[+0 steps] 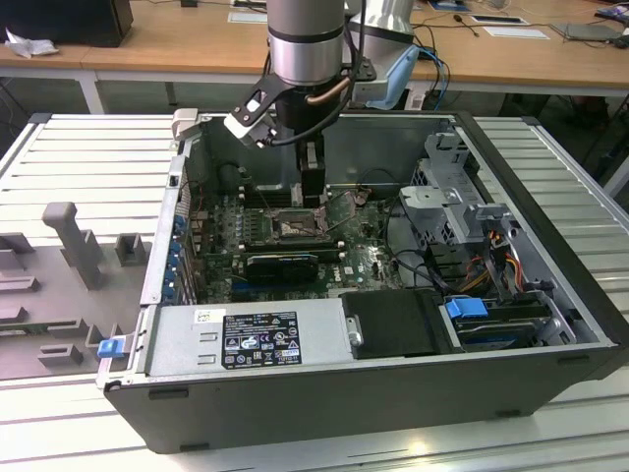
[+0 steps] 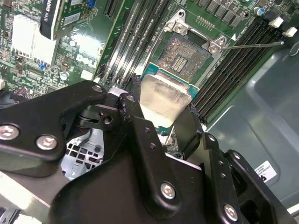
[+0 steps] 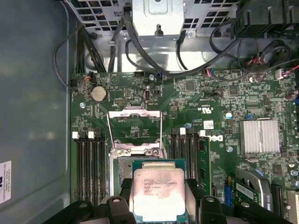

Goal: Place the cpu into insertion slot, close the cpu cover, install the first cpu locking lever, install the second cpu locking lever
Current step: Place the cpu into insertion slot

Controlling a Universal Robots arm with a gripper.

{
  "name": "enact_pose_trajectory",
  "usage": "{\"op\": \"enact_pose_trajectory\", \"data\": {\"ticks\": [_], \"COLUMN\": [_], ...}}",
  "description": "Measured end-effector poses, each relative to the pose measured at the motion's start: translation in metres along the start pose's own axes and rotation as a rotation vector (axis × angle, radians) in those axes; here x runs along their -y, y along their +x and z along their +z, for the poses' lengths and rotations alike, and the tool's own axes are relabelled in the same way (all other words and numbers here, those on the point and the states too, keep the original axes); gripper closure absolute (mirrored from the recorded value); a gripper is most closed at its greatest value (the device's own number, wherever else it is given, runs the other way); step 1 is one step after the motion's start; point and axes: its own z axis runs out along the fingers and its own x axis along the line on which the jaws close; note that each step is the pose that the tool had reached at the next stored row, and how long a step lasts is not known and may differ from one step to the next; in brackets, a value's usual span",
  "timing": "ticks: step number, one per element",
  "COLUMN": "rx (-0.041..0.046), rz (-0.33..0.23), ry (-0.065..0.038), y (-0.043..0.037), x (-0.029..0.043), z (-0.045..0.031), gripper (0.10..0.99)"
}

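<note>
The gripper point(image 1: 311, 185) is seen lowered from the arm into the open computer case point(image 1: 550, 295). Its black fingers point(image 2: 136, 122) are closed on the cpu point(image 2: 164, 103) — the chip is clamped by two opposite edges, its silvery top uncovered. In the first wrist view the cpu point(image 3: 159, 193) is held over the near part of the insertion slot point(image 3: 120, 169) and is not seated; whether it touches the rim cannot be told.

From the exterior view's left to its right, a grey moulded fixture point(image 1: 61, 265) is laid on the slatted table point(image 1: 88, 147), well apart from the work. Next, the power supply point(image 1: 246, 339) is set along the case's front edge. Behind it the green motherboard point(image 1: 364, 261) carries the insertion slot point(image 1: 295, 226), directly under the gripper. Further right a metal drive cage point(image 1: 442, 197) is mounted.

The cpu cover point(image 3: 135, 123) is swung up and open — green board shows through its window. Black memory slots point(image 3: 88, 168) are ranged on both sides of the insertion slot. A thin metal lever point(image 2: 254, 45) stands out from one corner of the socket rim.
</note>
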Motion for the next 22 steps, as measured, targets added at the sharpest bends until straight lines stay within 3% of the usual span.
{"op": "enact_pose_trajectory", "data": {"ticks": [4, 22], "rx": [-0.0002, -0.0036], "rz": [0.0, 0.0], "ry": [0.0, 0.0], "y": [0.0011, 0.001], "x": [0.0012, 0.0017], "z": [0.0089, 0.0142], "gripper": [0.557, 0.557]}}
